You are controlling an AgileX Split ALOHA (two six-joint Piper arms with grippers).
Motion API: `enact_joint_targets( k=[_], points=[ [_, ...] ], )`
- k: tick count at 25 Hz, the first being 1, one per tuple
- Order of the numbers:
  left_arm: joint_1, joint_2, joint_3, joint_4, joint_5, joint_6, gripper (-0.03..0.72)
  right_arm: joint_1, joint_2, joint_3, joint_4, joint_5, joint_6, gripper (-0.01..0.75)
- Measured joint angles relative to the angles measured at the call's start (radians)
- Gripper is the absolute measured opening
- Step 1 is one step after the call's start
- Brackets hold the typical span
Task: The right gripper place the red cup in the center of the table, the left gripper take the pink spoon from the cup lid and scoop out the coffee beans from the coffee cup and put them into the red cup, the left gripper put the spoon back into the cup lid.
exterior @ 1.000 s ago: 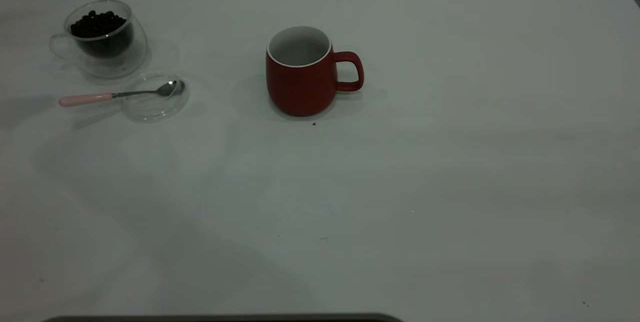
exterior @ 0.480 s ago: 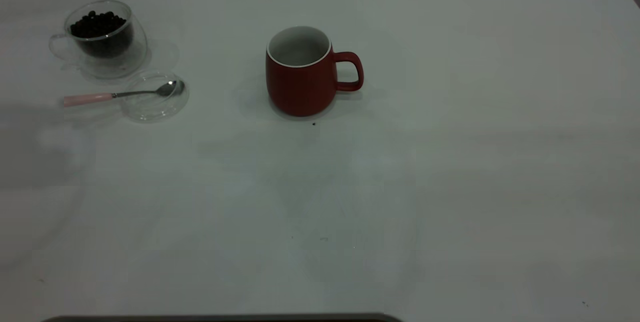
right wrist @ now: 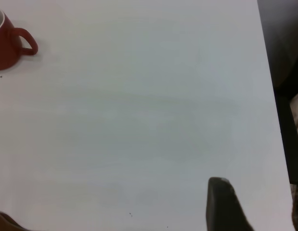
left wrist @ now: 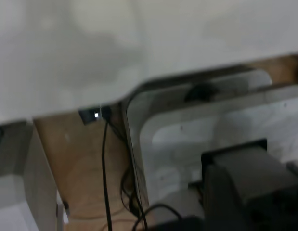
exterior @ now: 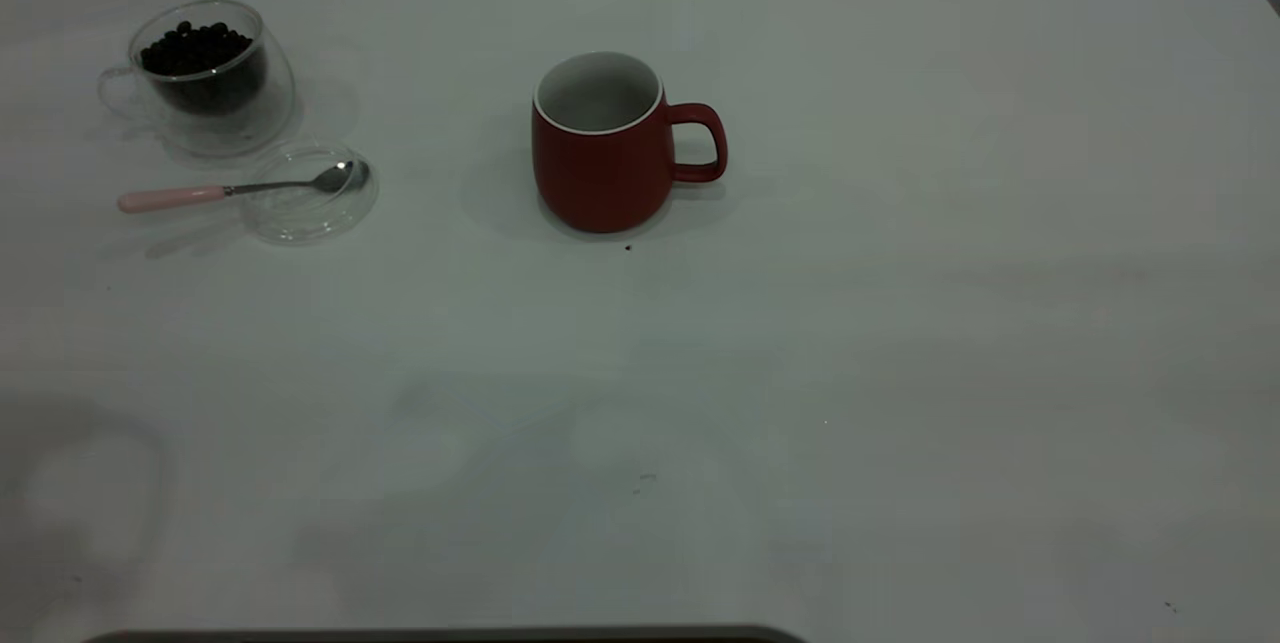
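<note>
The red cup (exterior: 600, 148) stands upright and empty near the middle of the table (exterior: 900, 323), handle to the right; it also shows far off in the right wrist view (right wrist: 6, 45). The coffee cup (exterior: 212, 73) with coffee beans (exterior: 195, 48) stands at the far left. The pink spoon (exterior: 230, 191) lies with its bowl on the cup lid (exterior: 308, 195) in front of it. No gripper shows in the exterior view. My right gripper (right wrist: 139, 216) hovers open and empty near the table's right edge, one dark finger (right wrist: 221, 199) showing. My left gripper (left wrist: 245, 202) is a dark blur off the table.
The left wrist view shows the table's near edge (left wrist: 67, 103), a wooden floor with black cables (left wrist: 106, 183) and a grey stand (left wrist: 187, 134) below it. One dark speck lies on the table by the red cup.
The soft arm shadows have slid off toward the near left of the table. The cups, the spoon and the lid have not moved.
</note>
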Motion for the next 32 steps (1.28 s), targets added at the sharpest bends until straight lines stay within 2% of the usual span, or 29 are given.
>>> enact_joint_targets(
  k=[7, 13, 18, 23, 32],
  points=[
    [-0.002, -0.369, 0.214, 0.006, -0.135, -0.051, 0.424, 0.0, 0.0, 0.0, 0.0, 0.0, 0.001, 0.374],
    [-0.059, -0.67, 0.283, 0.01, -0.14, -0.051, 0.418, 0.0, 0.0, 0.0, 0.0, 0.0, 0.001, 0.374],
    [-0.101, -0.741, 0.285, 0.016, -0.116, -0.051, 0.389, 0.0, 0.0, 0.0, 0.0, 0.0, 0.001, 0.374],
    [-0.12, -0.774, 0.284, 0.081, 0.025, -0.079, 0.345, 0.0, 0.0, 0.0, 0.0, 0.0, 0.001, 0.374],
    [-0.12, -0.966, 0.293, 0.12, 0.015, -0.141, 0.284, 0.0, 0.0, 0.0, 0.0, 0.0, 0.001, 0.374]
  ],
)
